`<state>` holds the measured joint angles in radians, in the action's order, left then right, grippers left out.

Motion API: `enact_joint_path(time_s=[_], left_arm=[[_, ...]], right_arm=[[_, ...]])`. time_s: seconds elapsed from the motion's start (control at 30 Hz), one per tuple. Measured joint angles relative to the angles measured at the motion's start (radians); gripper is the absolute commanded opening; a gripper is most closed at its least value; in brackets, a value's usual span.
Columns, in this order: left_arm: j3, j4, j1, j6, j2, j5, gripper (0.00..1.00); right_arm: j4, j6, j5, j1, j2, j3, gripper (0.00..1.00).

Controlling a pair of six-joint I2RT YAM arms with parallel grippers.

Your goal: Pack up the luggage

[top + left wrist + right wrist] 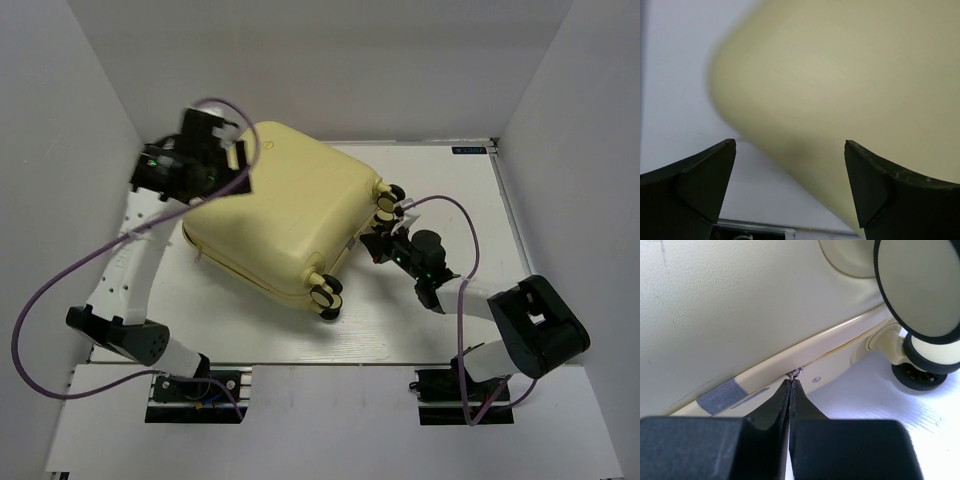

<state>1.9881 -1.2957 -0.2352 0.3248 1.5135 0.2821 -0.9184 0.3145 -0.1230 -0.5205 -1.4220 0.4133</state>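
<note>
Luggage: the pale yellow suitcase [290, 220] is lying closed and flat on the white surface [440, 190]. It is turned askew, with its wheeled end facing the right arm.
Right fingers [782, 399]: these are being pressed fully together, with their tips set against the zipper seam [840, 346] on the wheeled end. The small metal zipper pull [797, 372] is sitting right at the tips. Whether it is being pinched cannot be told.
Left fingers [702, 175]: these are being held wide apart with nothing between them. They are passing over the far-left rounded corner of the shell.
Deciding relation: the seam is running crosswise just ahead of the right fingers, from a grey tape patch [722, 396] on the left up towards a wheel [920, 285] on the right. Any pull is judged to need guiding along that line.
Nearer arm: the right arm is placed at the zipper. The left arm is swinging fast above the opposite corner, not bracing the shell.
Step judged: the zipper is being worked, but the direction cannot be told.
</note>
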Motion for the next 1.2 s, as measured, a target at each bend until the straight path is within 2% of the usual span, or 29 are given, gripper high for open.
enact_joint_path(time_s=[0.07, 0.23, 0.37, 0.5, 0.7, 0.9, 1.07, 1.2], left_arm=[[-0.107, -0.007, -0.207, 0.061, -0.038, 0.010, 1.00], [-0.332, -0.039, -0.618, 0.303, -0.104, 0.070, 1.00], [-0.351, -0.046, -0.849, 0.537, -0.109, 0.152, 1.00], [-0.416, -0.040, -1.000, 0.738, -0.152, 0.233, 1.00], [-0.455, -0.054, -1.083, 0.927, -0.118, 0.286, 1.00], [-0.482, -0.052, -1.093, 1.010, -0.038, 0.324, 1.00], [-0.499, -0.050, -1.082, 1.062, -0.014, 0.332, 0.78], [-0.570, -0.030, -1.080, 1.112, -0.026, 0.326, 0.71]], right_arm=[[0.030, -0.004, 0.007, -0.005, 0.012, 0.006, 0.00], [0.106, -0.029, 0.016, -0.019, 0.053, 0.012, 0.00], [0.140, -0.057, 0.017, -0.030, 0.075, 0.012, 0.00], [0.165, -0.084, 0.023, -0.032, 0.092, 0.012, 0.00], [0.187, -0.103, 0.023, -0.036, 0.108, 0.011, 0.00], [0.191, -0.108, 0.019, -0.038, 0.127, -0.004, 0.00], [0.193, -0.110, 0.024, -0.038, 0.134, -0.010, 0.00], [0.193, -0.110, 0.029, -0.038, 0.135, -0.013, 0.00]])
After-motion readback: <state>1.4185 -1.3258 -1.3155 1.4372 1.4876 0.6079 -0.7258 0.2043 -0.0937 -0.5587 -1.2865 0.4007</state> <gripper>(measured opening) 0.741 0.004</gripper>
